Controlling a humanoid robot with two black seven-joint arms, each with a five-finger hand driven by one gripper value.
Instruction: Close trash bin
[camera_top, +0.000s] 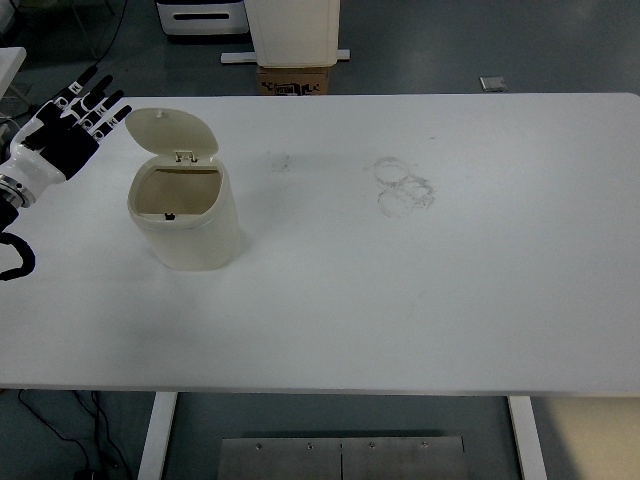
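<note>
Trash bin (187, 222) stands on the left part of the white table (420, 300), a cream tub with its hinged lid (172, 132) swung up and tilted back behind the mouth, so the dark inside of the bin is exposed. Nothing appears to be lying in the opening that would block the lid, though only part of the inside shows. The left hand (70, 125) hovers above the table's far left corner, just to the left of the raised lid and apart from it, fingers stretched out and spread, holding nothing. The right arm does not show at all. The closing itself has not begun; the moment reads as the approach, with the hand near the lid but no contact made. The next move probably calls for bringing the fingers round behind or over the lid's upper edge and pressing it forward and down onto the rim, gently enough that the light bin does not slide or tip toward the near edge. Faint ring marks (403, 186) stain the table well to the right, clear of the work.
</note>
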